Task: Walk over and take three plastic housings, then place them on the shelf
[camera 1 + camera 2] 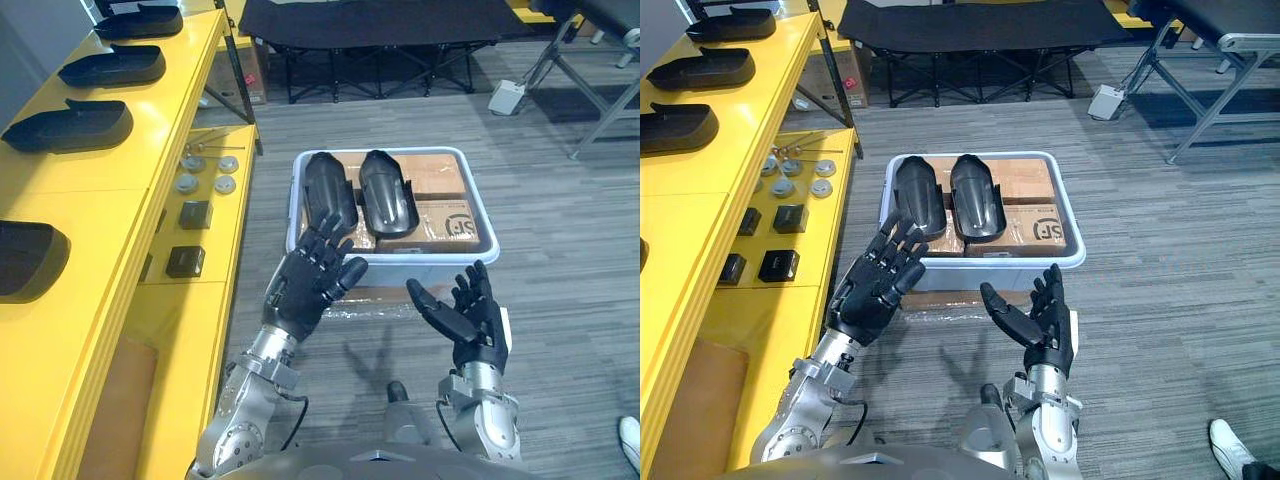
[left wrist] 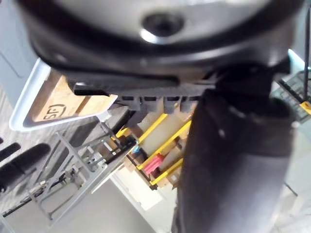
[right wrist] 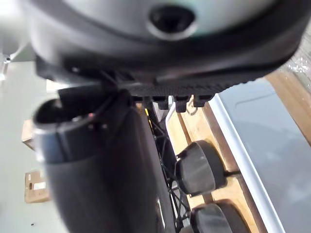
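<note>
Two black plastic housings (image 1: 331,190) (image 1: 387,192) lie side by side on cardboard boxes inside a white bin (image 1: 478,200) on the floor ahead. My left hand (image 1: 305,280) is open, fingers spread, raised over the bin's near left corner just short of the left housing. My right hand (image 1: 470,315) is open too, palm turned inward, hovering in front of the bin's near edge. Neither hand holds anything. More black housings (image 1: 70,126) (image 1: 112,65) (image 1: 140,21) rest in a row on the yellow shelf (image 1: 150,130) at my left.
On the yellow shelf's lower level lie grey round parts (image 1: 205,172) and small black boxes (image 1: 186,260). A black folding cot (image 1: 380,30) stands beyond the bin. Metal table legs (image 1: 600,110) and a white box (image 1: 508,96) are at far right.
</note>
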Tool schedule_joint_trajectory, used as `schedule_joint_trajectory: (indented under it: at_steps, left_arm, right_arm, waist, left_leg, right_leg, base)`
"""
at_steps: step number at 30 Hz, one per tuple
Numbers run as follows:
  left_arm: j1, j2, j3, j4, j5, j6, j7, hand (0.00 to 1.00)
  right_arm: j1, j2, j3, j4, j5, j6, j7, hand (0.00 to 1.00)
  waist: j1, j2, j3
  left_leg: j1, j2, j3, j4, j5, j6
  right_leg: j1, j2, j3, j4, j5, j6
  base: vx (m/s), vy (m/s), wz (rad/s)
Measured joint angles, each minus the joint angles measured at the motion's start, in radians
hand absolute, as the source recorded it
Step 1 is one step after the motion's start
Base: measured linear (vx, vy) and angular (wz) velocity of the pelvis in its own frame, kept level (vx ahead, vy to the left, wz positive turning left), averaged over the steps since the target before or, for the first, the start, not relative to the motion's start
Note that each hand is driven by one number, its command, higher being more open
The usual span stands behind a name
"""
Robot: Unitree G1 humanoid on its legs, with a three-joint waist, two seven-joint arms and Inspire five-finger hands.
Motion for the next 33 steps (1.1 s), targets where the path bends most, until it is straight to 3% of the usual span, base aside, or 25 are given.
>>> schedule_joint_trajectory:
  at_steps: [2,4,6,7,9,10,11,12,14,15,16,18,20,21,24,26,29,33]
  left_arm:
    - [0.004,0.016,0.012,0.000,0.026,0.020,0.005,1.00]
    - [0.006,0.020,0.038,0.000,0.033,0.040,0.007,1.00]
    - [0.002,0.029,0.084,-0.001,0.033,0.067,0.010,1.00]
    - [0.003,0.035,0.099,-0.001,0.033,0.080,0.015,1.00]
    - [0.003,0.046,0.113,-0.001,0.032,0.085,0.018,1.00]
    - [0.002,0.049,0.129,-0.001,0.032,0.090,0.028,1.00]
    - [0.002,0.050,0.130,-0.001,0.032,0.090,0.032,1.00]
    - [0.002,0.052,0.128,-0.001,0.032,0.090,0.035,1.00]
    - [-0.002,0.062,0.116,-0.001,0.030,0.090,0.040,1.00]
    - [-0.002,0.062,0.101,0.001,0.027,0.090,0.043,1.00]
    - [-0.002,0.062,0.091,0.002,0.026,0.090,0.046,1.00]
    - [-0.011,0.043,0.056,0.042,0.020,0.090,0.063,1.00]
    - [-0.014,0.025,0.039,0.080,-0.020,0.090,0.068,1.00]
    - [-0.014,0.009,0.036,0.103,-0.020,0.090,0.072,1.00]
    - [-0.009,-0.013,0.015,0.135,-0.021,0.090,0.073,1.00]
    - [-0.003,-0.015,0.000,0.135,-0.021,0.087,0.066,1.00]
    - [0.002,-0.012,-0.002,0.137,-0.016,0.087,0.036,1.00]
    - [-0.010,0.012,-0.001,0.137,-0.013,0.095,-0.004,1.00]
  right_arm:
    - [0.002,0.008,-0.022,0.000,0.002,0.000,-0.018,1.00]
    - [-0.007,0.008,-0.031,0.009,0.004,-0.001,-0.016,1.00]
    - [-0.032,0.018,-0.041,0.029,0.011,0.000,-0.013,1.00]
    - [-0.028,0.027,-0.051,0.042,0.011,0.001,-0.008,1.00]
    - [-0.022,0.039,-0.058,0.054,0.016,0.005,-0.002,1.00]
    - [-0.022,0.044,-0.057,0.060,0.021,0.006,0.031,1.00]
    - [-0.022,0.045,-0.054,0.060,0.021,0.006,0.043,1.00]
    - [-0.021,0.047,-0.048,0.059,0.020,0.006,0.057,1.00]
    - [-0.018,0.056,-0.032,0.048,0.020,0.005,0.073,1.00]
    - [-0.012,0.056,-0.024,0.026,0.020,0.006,0.075,1.00]
    - [-0.011,0.056,-0.022,0.015,0.020,0.006,0.076,1.00]
    - [-0.032,0.024,-0.025,-0.004,0.020,0.007,0.079,1.00]
    - [-0.059,-0.011,-0.031,-0.004,0.020,0.008,0.088,1.00]
    - [-0.060,-0.029,-0.045,-0.003,0.020,0.011,0.097,1.00]
    - [-0.024,-0.052,-0.105,-0.003,0.020,0.011,0.112,1.00]
    - [-0.017,-0.070,-0.140,-0.002,0.019,0.007,0.112,1.00]
    - [-0.060,-0.116,-0.144,0.019,0.020,0.005,0.077,1.00]
    - [-0.158,-0.112,-0.145,0.124,0.019,0.019,-0.002,1.00]
  waist:
    - [0.004,-0.012,0.007]
    - [0.015,-0.015,0.009]
    - [0.015,-0.003,0.025]
    - [0.013,0.012,0.038]
    - [0.014,0.012,0.041]
    - [0.019,0.011,0.042]
    - [0.022,0.010,0.042]
    - [0.026,0.002,0.039]
    - [0.025,-0.034,0.035]
    - [0.021,-0.044,0.038]
    - [0.018,-0.046,0.037]
    - [-0.008,-0.017,0.034]
    - [-0.021,0.004,0.042]
    - [-0.026,0.012,0.044]
    - [-0.030,0.017,0.060]
    - [-0.022,0.038,0.060]
    - [-0.018,0.058,0.068]
    - [0.011,0.038,0.081]
  left_leg:
    - [0.003,0.001,0.013,0.031,-0.016,0.009]
    - [-0.017,0.017,0.040,0.059,-0.028,0.022]
    - [-0.050,0.044,0.060,0.133,-0.064,0.044]
    - [-0.052,0.063,0.065,0.158,-0.073,0.046]
    - [-0.051,0.072,0.068,0.172,-0.074,0.043]
    - [-0.055,0.093,0.064,0.185,-0.081,0.028]
    - [-0.057,0.103,0.057,0.188,-0.085,0.016]
    - [-0.063,0.109,0.041,0.191,-0.088,0.000]
    - [-0.070,0.113,0.002,0.191,-0.087,-0.038]
    - [-0.068,0.127,-0.023,0.189,-0.086,-0.063]
    - [-0.067,0.134,-0.036,0.184,-0.084,-0.077]
    - [-0.051,0.178,-0.071,0.108,-0.032,-0.121]
    - [-0.062,0.194,-0.070,0.084,0.036,-0.105]
    - [-0.072,0.198,-0.061,0.090,0.080,-0.073]
    - [-0.087,0.208,-0.020,0.156,0.171,-0.031]
    - [-0.095,0.178,-0.019,0.172,0.141,-0.053]
    - [-0.101,0.069,-0.019,0.031,0.113,-0.032]
    - [-0.099,0.012,0.007,-0.039,0.139,-0.020]
  right_leg:
    - [0.005,-0.005,-0.029,-0.002,0.019,-0.024]
    - [0.004,-0.007,-0.054,-0.059,0.080,-0.044]
    - [0.000,0.008,-0.054,-0.099,0.165,-0.047]
    - [-0.003,0.017,-0.054,-0.093,0.180,-0.050]
    - [-0.005,0.015,-0.057,-0.069,0.157,-0.080]
    - [-0.016,0.004,-0.058,-0.018,0.125,-0.120]
    - [-0.015,0.002,-0.058,-0.007,0.118,-0.120]
    - [-0.012,-0.003,-0.057,0.009,0.108,-0.105]
    - [0.009,-0.010,-0.056,0.024,0.046,-0.046]
    - [0.031,-0.009,-0.086,0.030,-0.022,0.009]
    - [0.046,-0.006,-0.108,0.032,-0.058,0.028]
    - [0.039,0.033,-0.173,0.087,-0.126,-0.013]
    - [0.021,0.046,-0.192,0.115,-0.144,-0.042]
    - [0.027,0.048,-0.206,0.114,-0.153,-0.058]
    - [0.112,0.045,-0.244,0.069,-0.163,-0.086]
    - [0.132,0.041,-0.245,0.043,-0.163,-0.091]
    - [0.123,0.016,-0.238,0.019,-0.142,-0.073]
    - [0.106,-0.022,-0.216,-0.033,-0.086,-0.032]
  base:
    - [-0.08,0.073,-0.26]
    - [-0.13,0.107,-0.49]
    - [-0.20,0.153,-0.35]
    - [-0.25,0.170,-0.10]
    - [-0.14,0.079,0.00]
    - [-0.07,0.014,0.00]
    - [-0.03,-0.043,0.04]
    - [0.08,-0.143,0.24]
    - [0.12,-0.227,0.42]
    - [0.10,-0.241,0.45]
    - [0.13,-0.329,0.60]
    - [0.13,-0.333,0.50]
    - [0.12,-0.317,0.24]
    - [0.11,-0.306,0.25]
    - [0.13,-0.270,0.33]
    - [0.05,-0.074,0.07]
    - [-0.02,0.075,-0.04]
    - [-0.05,0.130,-0.06]
